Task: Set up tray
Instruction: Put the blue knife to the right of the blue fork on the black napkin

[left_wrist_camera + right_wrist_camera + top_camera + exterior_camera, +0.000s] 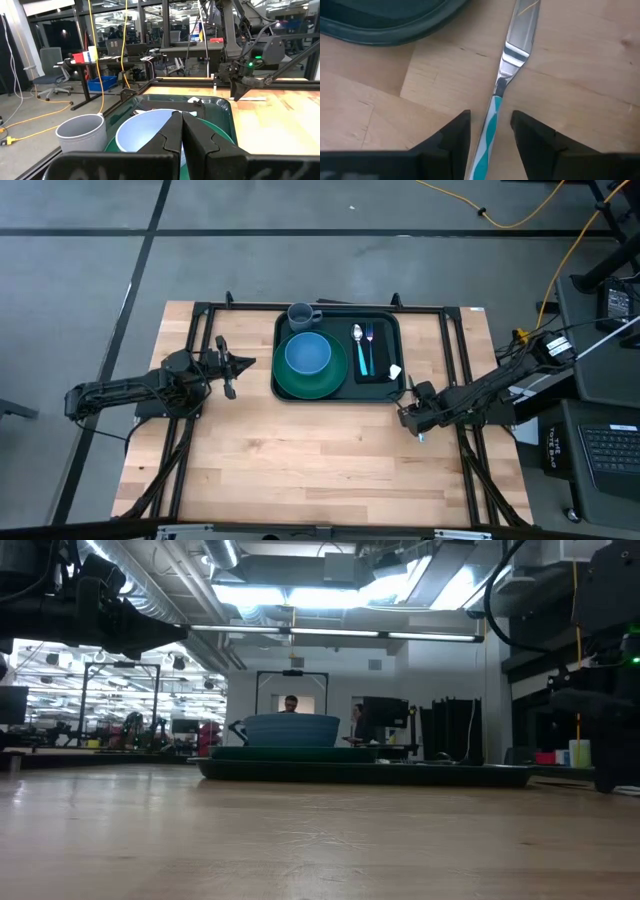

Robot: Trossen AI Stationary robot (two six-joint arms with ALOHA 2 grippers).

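Left gripper point(245, 363) hovered beside the tray's left rim, jaws together. Tray point(282, 325), dark green, sat at the table's point(300, 460) far centre, holding grey mug point(301, 315), blue bowl point(307, 354) on green plate point(330, 383), spoon point(358, 340) and fork point(369, 338) on black napkin point(380, 370). Right gripper point(490, 131), jaws apart, straddled a knife point(512, 45) on the table, just beside the tray's near right corner.

Dark green rimmed tray point(338, 392), flat at table's far-centre edge
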